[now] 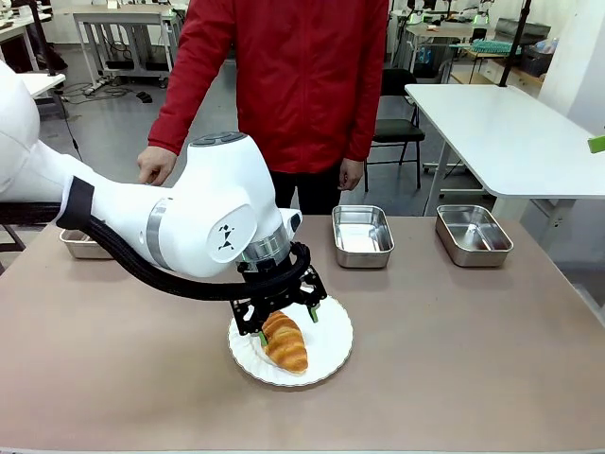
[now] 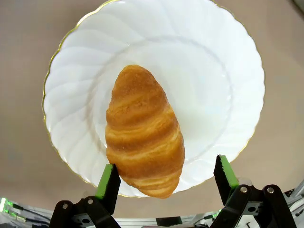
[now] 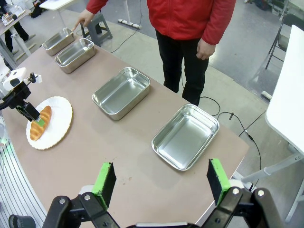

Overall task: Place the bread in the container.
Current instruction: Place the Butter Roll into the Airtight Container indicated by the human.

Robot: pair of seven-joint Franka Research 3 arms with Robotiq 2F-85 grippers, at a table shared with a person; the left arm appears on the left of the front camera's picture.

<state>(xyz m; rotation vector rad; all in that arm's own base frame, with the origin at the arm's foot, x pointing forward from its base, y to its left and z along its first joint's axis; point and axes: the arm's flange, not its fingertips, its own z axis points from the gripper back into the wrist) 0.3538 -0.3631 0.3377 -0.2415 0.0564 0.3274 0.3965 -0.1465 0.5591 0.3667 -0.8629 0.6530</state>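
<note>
The bread, a golden-brown croissant, lies on a round white plate near the table's front. My left gripper is lowered over it and open, its green pads on either side of the croissant's near end, apart from it. Several alike steel pans line the far side. Any of them could be the container: one behind the plate, one to its right, one half hidden by my arm. My right gripper hangs open and empty high over the table.
A person in a red jacket stands at the far edge, one hand by the end pan, the other hand hanging loose. A white table stands back right. Bare tabletop lies between plate and pans.
</note>
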